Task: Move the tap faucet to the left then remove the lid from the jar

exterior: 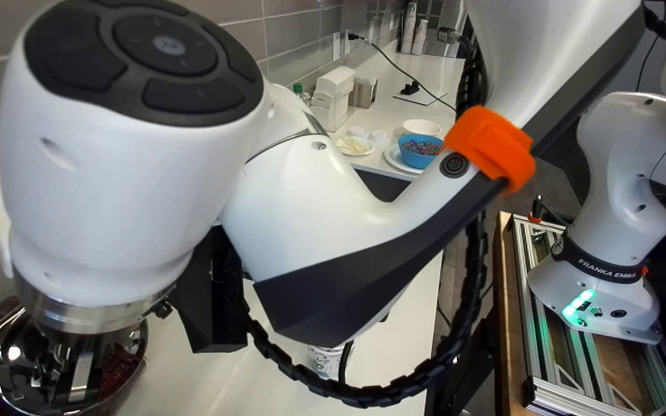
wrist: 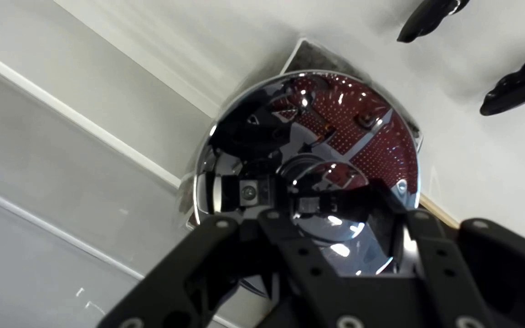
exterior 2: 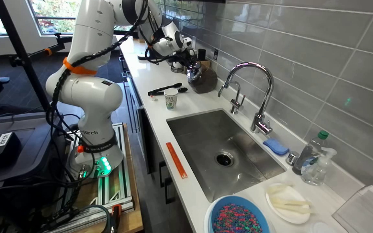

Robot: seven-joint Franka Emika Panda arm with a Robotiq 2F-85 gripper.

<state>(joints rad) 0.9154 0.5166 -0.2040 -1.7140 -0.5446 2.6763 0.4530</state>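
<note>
The chrome tap faucet [exterior 2: 268, 85] rises behind the sink in an exterior view. Its arched spout reaches over to the left there, ending near a shorter tap. Farther along the counter stands the brown jar [exterior 2: 207, 83], close to the wall. My gripper [exterior 2: 191, 63] is at the shiny lid [exterior 2: 194, 73], over the jar. In the wrist view the domed lid [wrist: 262, 114] hides most of the jar [wrist: 319, 57], whose corners show past it. The gripper [wrist: 329, 193] is shut on the lid's round knob [wrist: 332, 175]. Whether the lid is raised off the jar, I cannot tell.
Black tongs [exterior 2: 167, 89] and a paper cup [exterior 2: 171, 98] lie between jar and sink [exterior 2: 202, 145]. The shorter tap [exterior 2: 236, 105] stands beside the faucet. A tiled wall [wrist: 62, 150] runs close alongside the jar. A blue bowl [exterior: 417, 159] is farther off.
</note>
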